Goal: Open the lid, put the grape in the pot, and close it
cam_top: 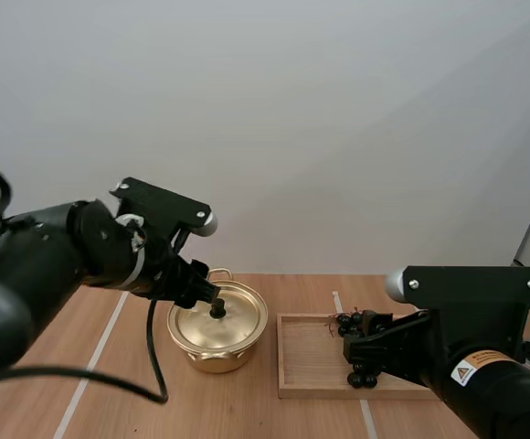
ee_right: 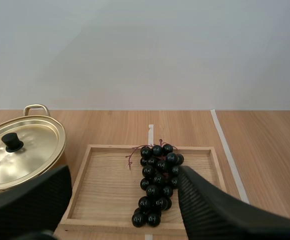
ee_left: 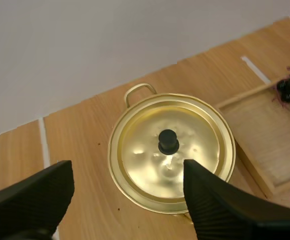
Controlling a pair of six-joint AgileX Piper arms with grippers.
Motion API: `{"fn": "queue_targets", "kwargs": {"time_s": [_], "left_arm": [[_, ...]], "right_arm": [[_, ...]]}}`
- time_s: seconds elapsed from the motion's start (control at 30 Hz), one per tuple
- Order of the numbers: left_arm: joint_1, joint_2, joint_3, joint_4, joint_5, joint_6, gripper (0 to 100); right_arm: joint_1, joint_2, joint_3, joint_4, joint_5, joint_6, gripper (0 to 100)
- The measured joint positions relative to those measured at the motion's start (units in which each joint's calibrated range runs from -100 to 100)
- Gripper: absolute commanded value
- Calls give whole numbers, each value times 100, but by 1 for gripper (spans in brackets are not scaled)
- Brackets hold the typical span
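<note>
Step in hand: opening the lid. The lid [cam_top: 236, 322] sits shut on the gold pot [cam_top: 212, 355], so nothing of the task is done yet.
Left hand: the left hand [ee_left: 127, 169] stands wide open and empty over the lid, with the black knob [ee_left: 168, 141] just ahead of the gap between its fingers and not touched.
Right hand: the right hand [ee_right: 124, 173] is also spread wide and holds nothing. It is poised well above the wooden tray [ee_right: 102, 187].
Grapes: the dark grapes [ee_right: 157, 185] lie in the tray, to the right of the pot on the tabletop [cam_top: 100, 384]. Pot and tray are near each other but apart.
Next move, as a judgement: the left hand likely needs to go forward and down until the knob sits between its fingers, then close and lift straight up. The knob is small and looks smooth, so an off-centre pinch could slip.
What the views add: the high view makes the left fingertips seem right at the knob, while the left wrist view shows a clear gap. The right wrist view shows the whole bunch, its stem towards the far side. In the high view the right hand covers part of the bunch.
</note>
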Motion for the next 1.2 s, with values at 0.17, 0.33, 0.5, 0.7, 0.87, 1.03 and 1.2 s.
{"fn": "queue_targets", "kwargs": {"time_s": [0.17,0.33,0.5,0.7,0.87,1.03,1.2], "left_arm": [[-47,1194,-602,-916,774,1057,100],[-183,2036,-927,-966,879,1253,100],[-207,2809,-1189,-802,768,1271,100],[-207,3331,-1479,-665,566,1271,100],[-207,3613,-1604,-639,545,1251,100],[-207,3770,-1604,-520,597,1251,100],[-207,3795,-1604,-485,647,1251,79]], "right_arm": [[0,5,0,0,0,12,100],[0,5,0,0,0,12,100],[0,5,0,-123,0,12,100],[0,5,0,-157,37,12,100],[0,5,0,-157,127,12,100],[0,5,0,-157,127,12,100],[0,5,0,-157,127,12,100]]}}
